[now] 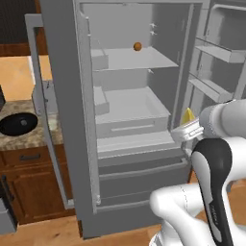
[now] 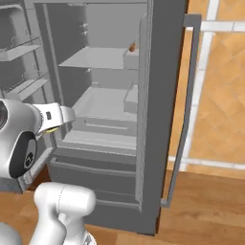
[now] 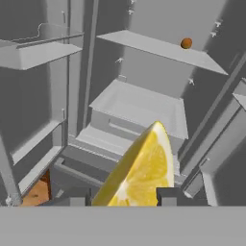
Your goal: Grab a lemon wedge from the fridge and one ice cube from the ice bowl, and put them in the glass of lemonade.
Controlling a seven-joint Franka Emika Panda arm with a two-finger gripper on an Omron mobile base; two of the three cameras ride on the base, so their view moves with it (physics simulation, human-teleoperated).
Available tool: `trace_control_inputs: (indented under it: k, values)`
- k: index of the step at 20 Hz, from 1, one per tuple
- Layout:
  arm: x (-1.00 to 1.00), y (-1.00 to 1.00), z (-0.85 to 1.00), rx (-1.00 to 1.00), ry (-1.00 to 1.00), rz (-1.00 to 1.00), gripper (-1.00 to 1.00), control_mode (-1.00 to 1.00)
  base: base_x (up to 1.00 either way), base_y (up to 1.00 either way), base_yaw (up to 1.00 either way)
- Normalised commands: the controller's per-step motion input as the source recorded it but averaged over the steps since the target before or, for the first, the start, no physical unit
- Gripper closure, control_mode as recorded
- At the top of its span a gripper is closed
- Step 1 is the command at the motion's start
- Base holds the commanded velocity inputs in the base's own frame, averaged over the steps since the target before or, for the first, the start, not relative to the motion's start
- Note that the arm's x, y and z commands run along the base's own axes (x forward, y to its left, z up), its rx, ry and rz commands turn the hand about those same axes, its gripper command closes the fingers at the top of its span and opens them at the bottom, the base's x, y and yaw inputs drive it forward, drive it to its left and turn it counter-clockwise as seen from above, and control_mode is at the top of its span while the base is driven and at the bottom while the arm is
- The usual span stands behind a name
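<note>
Pincer [image 3: 122,196] closed on the lemon wedge [image 3: 141,170], whose yellow flesh stands up between the two dark fingertips [image 3: 166,196] in the hand view; from the left base view the wedge [image 1: 188,115] shows as a small yellow tip just above the hand, in front of the open fridge [image 1: 129,96]. Beyond the pincer lies the fridge's interior, with a pale drawer straight ahead and a shelf higher up that carries a small orange ball [image 1: 137,46], well apart from the wedge. Both fridge doors stand open to either side of the pincer. Far off to the pincer's left, past the open door, the ice bowl [image 1: 18,123] sits on the speckled counter [image 1: 29,137].
</note>
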Motion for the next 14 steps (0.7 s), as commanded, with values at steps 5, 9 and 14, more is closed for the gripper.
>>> trace_control_inputs:
  k: [5,9,14]
  values:
    - [0.0,0.0,0.0,0.0,0.0,0.0,1.0,1.0,-0.55,0.22,0.04]
    - [0.0,0.0,0.0,0.0,0.0,0.0,1.0,1.0,-0.25,0.39,0.15]
    - [0.0,0.0,0.0,0.0,0.0,0.0,1.0,1.0,-0.06,0.44,0.28]
